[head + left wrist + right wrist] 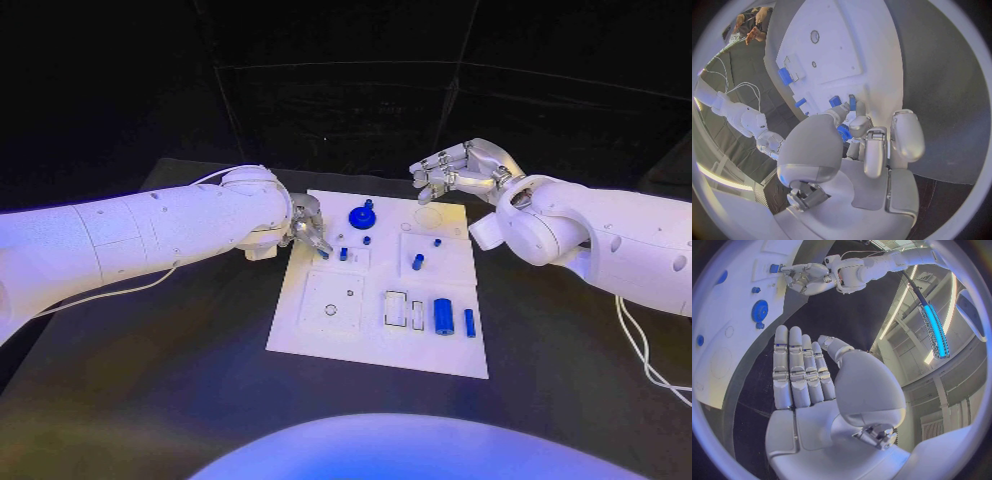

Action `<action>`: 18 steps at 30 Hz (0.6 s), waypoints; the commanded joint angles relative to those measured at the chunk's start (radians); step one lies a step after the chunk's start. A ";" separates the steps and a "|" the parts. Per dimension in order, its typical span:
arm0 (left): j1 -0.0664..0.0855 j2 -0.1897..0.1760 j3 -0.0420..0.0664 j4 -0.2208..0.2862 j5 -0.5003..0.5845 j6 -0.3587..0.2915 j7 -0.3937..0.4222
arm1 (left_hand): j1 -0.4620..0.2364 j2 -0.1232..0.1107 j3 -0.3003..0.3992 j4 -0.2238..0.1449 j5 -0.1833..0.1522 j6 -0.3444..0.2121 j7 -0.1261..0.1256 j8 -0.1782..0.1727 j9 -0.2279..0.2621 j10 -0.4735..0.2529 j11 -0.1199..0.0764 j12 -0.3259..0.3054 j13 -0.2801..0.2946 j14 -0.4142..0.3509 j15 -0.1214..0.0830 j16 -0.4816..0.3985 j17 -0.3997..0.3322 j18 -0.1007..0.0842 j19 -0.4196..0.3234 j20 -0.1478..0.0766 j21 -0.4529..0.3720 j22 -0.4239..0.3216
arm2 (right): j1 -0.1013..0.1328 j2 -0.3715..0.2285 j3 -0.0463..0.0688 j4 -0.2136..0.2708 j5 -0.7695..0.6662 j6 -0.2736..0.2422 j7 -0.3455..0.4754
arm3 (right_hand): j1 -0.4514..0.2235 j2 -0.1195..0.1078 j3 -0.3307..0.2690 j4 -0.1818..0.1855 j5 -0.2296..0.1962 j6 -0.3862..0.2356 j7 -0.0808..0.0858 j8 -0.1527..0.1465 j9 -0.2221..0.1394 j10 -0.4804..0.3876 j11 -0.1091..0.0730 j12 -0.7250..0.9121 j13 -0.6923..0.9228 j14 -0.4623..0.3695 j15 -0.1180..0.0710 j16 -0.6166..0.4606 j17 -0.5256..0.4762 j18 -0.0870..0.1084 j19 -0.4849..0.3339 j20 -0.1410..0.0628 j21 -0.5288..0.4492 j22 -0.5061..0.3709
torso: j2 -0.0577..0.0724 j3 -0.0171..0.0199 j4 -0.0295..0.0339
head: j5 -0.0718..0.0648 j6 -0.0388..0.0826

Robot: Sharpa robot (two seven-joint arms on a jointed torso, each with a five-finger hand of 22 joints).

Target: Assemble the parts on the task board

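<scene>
You had the left hand (304, 226) at the board's (335, 342) far-left part, fingers apparently pinching a small blue part (844, 132), right hand (459, 170) released above its far corner; next I'd judge you needed to seat it.

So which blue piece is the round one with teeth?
The blue gear at the task board's far edge. The other blue parts are plain little pegs and bars.

Task board (320, 335) near half occupied; blue gear (362, 216) (upright) crowds far edge
</scene>
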 commanded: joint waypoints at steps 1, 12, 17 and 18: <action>-0.003 0.001 -0.003 0.003 -0.006 0.027 -0.015 | 0.007 -0.001 0.120 -0.116 0.006 0.005 -0.002 0.005 0.001 0.004 0.000 0.006 0.001 0.106 0.003 0.007 0.263 -0.016 0.008 -0.001 0.003 0.005 | 0.001 0.001 0.001 0.000 0.000 0.010 0.006 | 0.009 -0.001 0.005 -0.001 0.002 -0.006 -0.001 -0.006 0.000 -0.006 0.005 -0.001 -0.001 0.001 0.005 -0.005 -0.001 0.011 0.005 0.000 -0.004 -0.001 | 0.000 0.0000 -0.0009 | 0.001 -0.002; -0.003 0.000 -0.002 0.006 -0.006 0.031 -0.018 | 0.007 -0.002 0.122 -0.116 0.006 0.006 -0.002 0.005 0.001 0.005 0.000 0.007 0.003 0.106 0.003 0.007 0.263 -0.016 0.008 -0.001 0.002 0.004 | 0.000 0.004 0.001 -0.002 0.000 0.011 0.006 | 0.009 -0.001 0.005 -0.001 0.002 -0.006 -0.001 -0.006 0.000 -0.006 0.005 -0.001 -0.001 0.001 0.005 -0.005 -0.001 0.011 0.005 0.000 -0.004 -0.001 | 0.000 0.0000 -0.0002 | 0.002 -0.007; -0.003 0.002 -0.002 0.007 -0.006 0.037 -0.019 | 0.006 -0.002 0.124 -0.117 0.007 0.006 -0.002 0.005 0.002 0.006 0.000 0.008 0.003 0.106 0.002 0.007 0.263 -0.016 0.008 -0.001 0.003 0.005 | 0.000 0.005 0.001 -0.003 0.000 0.011 0.006 | 0.009 -0.001 0.005 -0.001 0.002 -0.006 -0.001 -0.006 0.000 -0.006 0.005 -0.001 -0.001 0.001 0.005 -0.005 -0.001 0.011 0.005 0.000 -0.004 -0.001 | 0.000 -0.0001 -0.0012 | 0.003 -0.008; -0.003 0.003 -0.002 0.007 -0.005 0.039 -0.020 | 0.006 -0.002 0.125 -0.117 0.007 0.006 -0.002 0.006 0.002 0.007 0.000 0.008 0.004 0.106 0.002 0.007 0.263 -0.016 0.008 -0.001 0.003 0.005 | 0.000 0.005 0.001 -0.003 0.000 0.011 0.006 | 0.009 -0.001 0.005 -0.001 0.002 -0.006 -0.001 -0.006 0.000 -0.006 0.005 -0.001 -0.001 0.001 0.005 -0.005 -0.001 0.011 0.005 0.000 -0.004 -0.001 | 0.000 -0.0002 -0.0014 | 0.003 -0.008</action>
